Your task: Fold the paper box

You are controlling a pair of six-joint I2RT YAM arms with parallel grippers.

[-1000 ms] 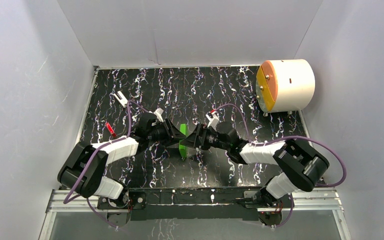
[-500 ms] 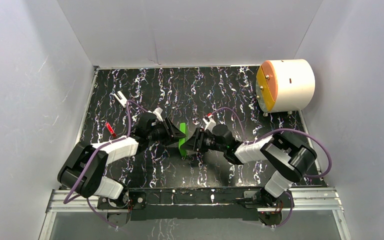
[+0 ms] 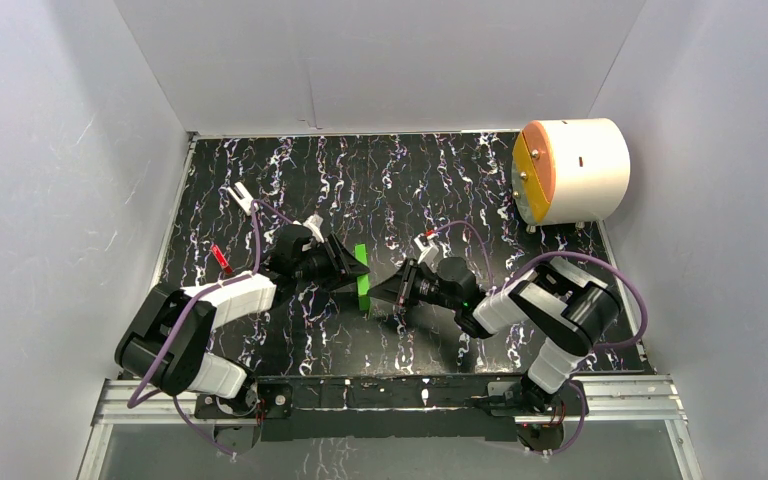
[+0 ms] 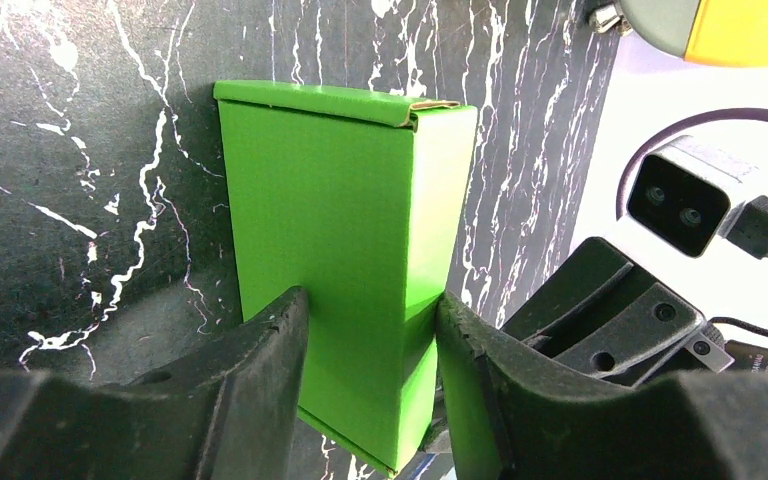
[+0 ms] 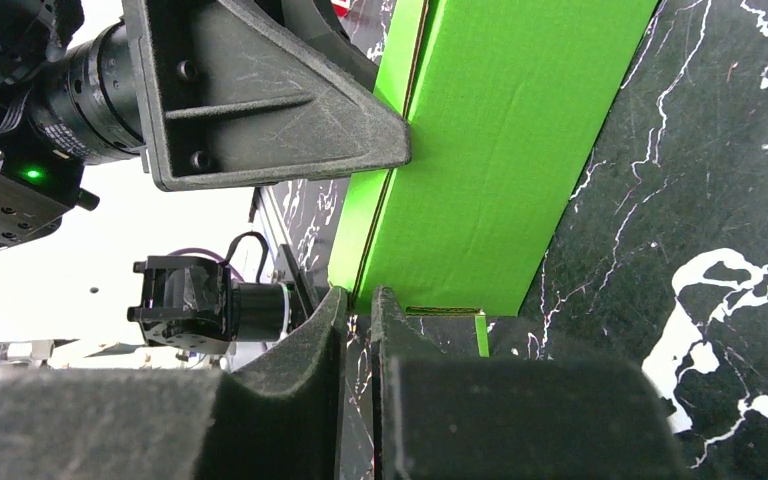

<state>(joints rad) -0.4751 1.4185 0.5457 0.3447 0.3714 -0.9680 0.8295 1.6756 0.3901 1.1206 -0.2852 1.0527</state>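
white cylinder [image 3: 570, 170] well apart; right gripper [image 5: 358, 310] crowds paper box [image 4: 330, 250], perhaps touching.

You see the paper box [image 4: 330, 220] in smooth matt green card with a faint sheen, your left gripper [image 4: 370, 315] with fingers [image 4: 250, 360] of grainy, scuffed matt black plastic, the table [image 3: 410, 180] smooth, black marble-look, white-veined

I couldn't read any text, label, brand or number in any view. The paper box [image 4: 340, 250] between my left fingers [image 4: 250, 370] showed only plain green card.
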